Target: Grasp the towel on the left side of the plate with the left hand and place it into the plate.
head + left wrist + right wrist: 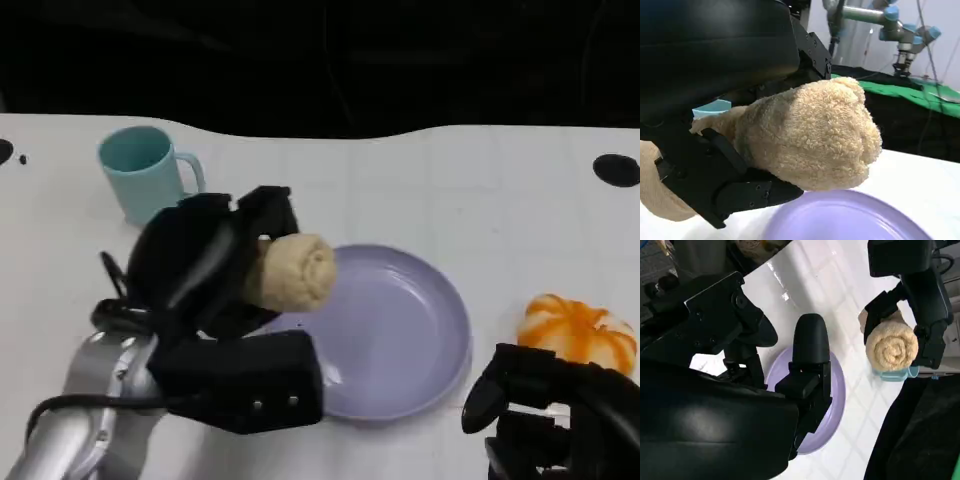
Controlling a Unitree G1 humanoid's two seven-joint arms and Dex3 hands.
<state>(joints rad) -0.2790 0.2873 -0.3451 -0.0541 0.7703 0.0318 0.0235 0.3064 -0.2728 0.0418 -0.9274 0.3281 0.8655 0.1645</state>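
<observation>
The white table (480, 190) with faint tile-like seams runs across the head view, its far edge wavy against a dark background. On it lies the round, glossy lavender plate (400, 330), shallow with a raised rim, its left part hidden by the robot's left arm. The left hand (215, 265), black and hard-shelled on a silver forearm, grips the rolled beige terry-cloth towel (292, 272) between its fingers, holding it above the plate's left rim and clear of the surface.

The left wrist view gives the towel (815, 135) up close: a looped, fuzzy pile, the roll's rounded end bulging past the fingers (740, 192) that clamp it from both sides, with the plate (850, 220) just beneath. The right wrist view shows the towel's (891, 346) end as a spiral, pinched by the left hand (920, 305) over the table.

The right hand (560, 400) hangs low at the plate's right side, holding nothing, its fingers apart; in its own wrist view a finger (810, 360) stands before the plate (837, 385).

A small orange-and-white ribbed pumpkin (580, 335) sits right of the plate, just behind the right hand. A smooth teal mug with a handle (148, 172) stands upright behind the left hand, well left of the plate.
</observation>
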